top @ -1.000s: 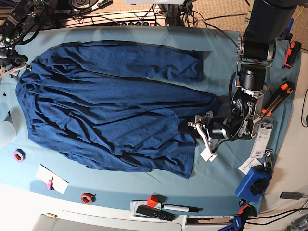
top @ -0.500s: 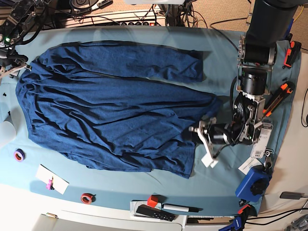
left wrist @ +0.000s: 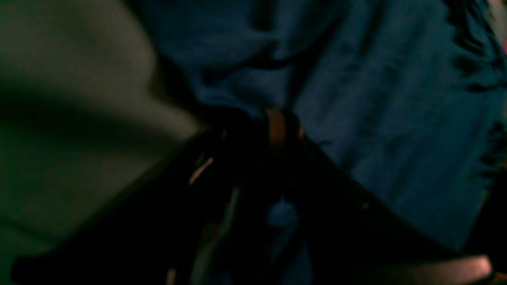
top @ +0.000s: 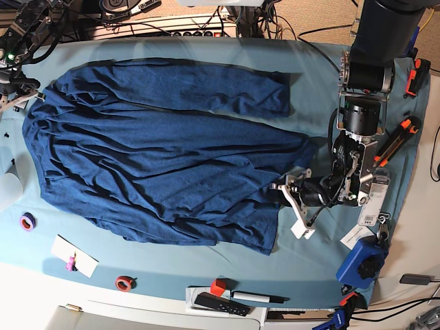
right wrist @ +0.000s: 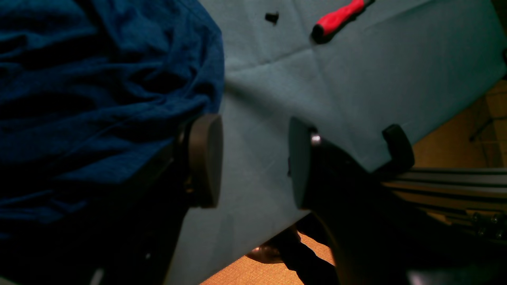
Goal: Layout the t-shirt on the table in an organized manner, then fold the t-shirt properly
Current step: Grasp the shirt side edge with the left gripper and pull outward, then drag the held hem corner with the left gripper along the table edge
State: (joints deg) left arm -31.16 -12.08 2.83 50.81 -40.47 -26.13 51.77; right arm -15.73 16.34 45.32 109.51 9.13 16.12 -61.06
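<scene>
The dark navy t-shirt (top: 158,158) lies spread and wrinkled over the teal-covered table (top: 309,69), one sleeve stretched along the far side. My left gripper (top: 282,190) is at the shirt's right edge. The dark, blurred left wrist view shows that gripper (left wrist: 274,127) with its fingers drawn together in the blue fabric (left wrist: 396,118). My right gripper (right wrist: 253,158) is open over bare teal cloth (right wrist: 356,79), and its left pad (right wrist: 206,158) sits just beside the shirt's edge (right wrist: 99,99). The right arm (top: 24,34) stands at the table's far left corner.
A red-handled tool (right wrist: 340,18) lies on the cloth beyond the right gripper. Along the near edge sit a purple tape roll (top: 27,221), a red tape roll (top: 124,282), a white card (top: 74,256), a red cube (top: 218,287) and a marker (top: 258,297). Orange-handled tools (top: 399,137) and a blue device (top: 362,261) line the right side.
The left gripper has closed at the shirt's right edge and shifted slightly toward the near right. The right arm and the rest of the shirt have not moved.
</scene>
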